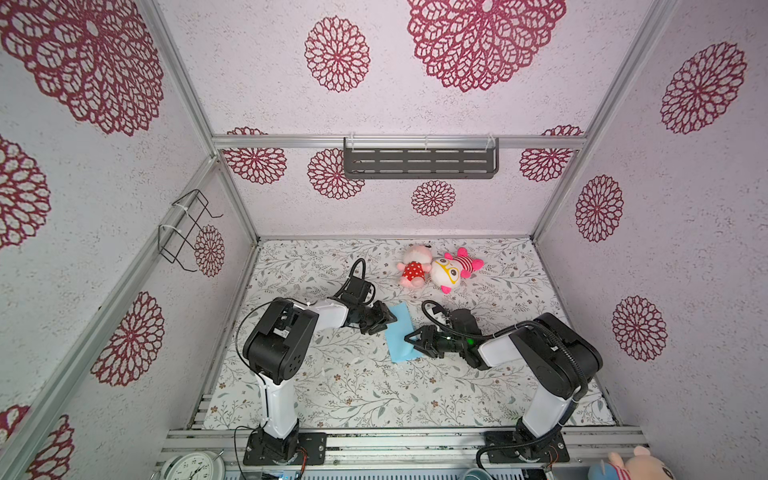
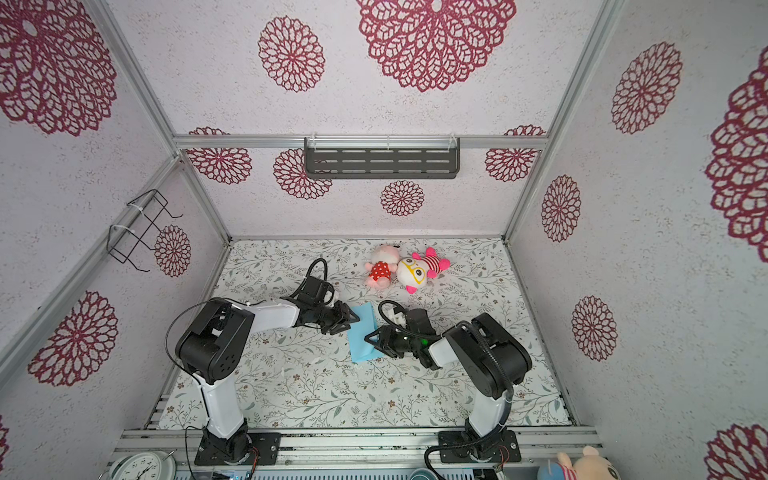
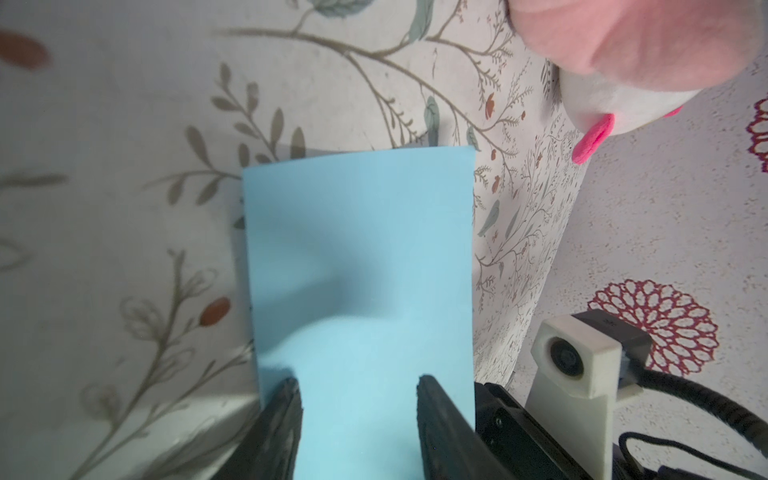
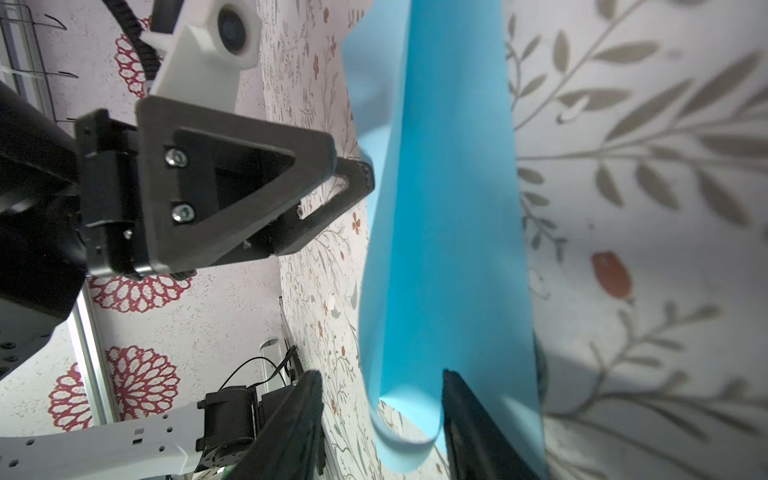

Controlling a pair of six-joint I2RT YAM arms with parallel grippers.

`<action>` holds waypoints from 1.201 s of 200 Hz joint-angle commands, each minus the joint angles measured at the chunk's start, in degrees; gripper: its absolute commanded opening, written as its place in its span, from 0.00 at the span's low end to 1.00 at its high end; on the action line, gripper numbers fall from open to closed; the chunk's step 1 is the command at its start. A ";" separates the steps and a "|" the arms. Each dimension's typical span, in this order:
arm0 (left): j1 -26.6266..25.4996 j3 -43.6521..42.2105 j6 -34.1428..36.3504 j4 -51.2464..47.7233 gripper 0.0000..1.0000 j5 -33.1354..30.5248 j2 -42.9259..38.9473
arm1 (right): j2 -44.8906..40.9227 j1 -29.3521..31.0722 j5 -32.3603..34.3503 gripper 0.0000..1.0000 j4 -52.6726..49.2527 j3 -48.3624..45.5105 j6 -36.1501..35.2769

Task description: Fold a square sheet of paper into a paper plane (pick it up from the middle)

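In both top views your folded light-blue sheet (image 1: 400, 332) lies on the floral mat (image 1: 332, 386), between the left gripper (image 1: 391, 319) and right gripper (image 1: 409, 338). Your left wrist view shows jaws partly apart, straddling the sheet. In the right wrist view the jaws are also apart, around its curled edge.

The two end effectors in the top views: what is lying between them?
The light-blue square sheet of paper lies between the left end effector and the right end effector; both top views show it.
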 commanded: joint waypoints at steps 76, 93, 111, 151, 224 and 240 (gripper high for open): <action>-0.23 -0.98 0.84 -4.33 0.49 -4.76 4.58 | -0.20 -0.69 -0.31 0.45 -2.91 3.38 -4.39; -0.19 -1.04 0.84 -4.28 0.49 -4.85 4.66 | -1.82 -0.55 -0.21 0.41 -3.43 1.70 -2.65; -0.25 -1.08 0.84 -4.28 0.48 -4.89 4.62 | -4.00 -0.59 1.11 0.37 -5.12 -0.15 -1.36; -0.24 -1.17 0.75 -4.20 0.48 -5.05 4.35 | -8.34 -0.59 3.87 0.26 -8.28 -2.35 0.17; -0.25 -1.08 0.67 -4.60 0.44 -5.72 5.02 | -9.05 -0.47 4.91 0.05 -14.74 0.68 -1.42; -0.26 -1.40 0.57 -4.58 0.42 -5.76 5.62 | -7.95 0.01 4.43 0.04 -15.36 2.86 -2.78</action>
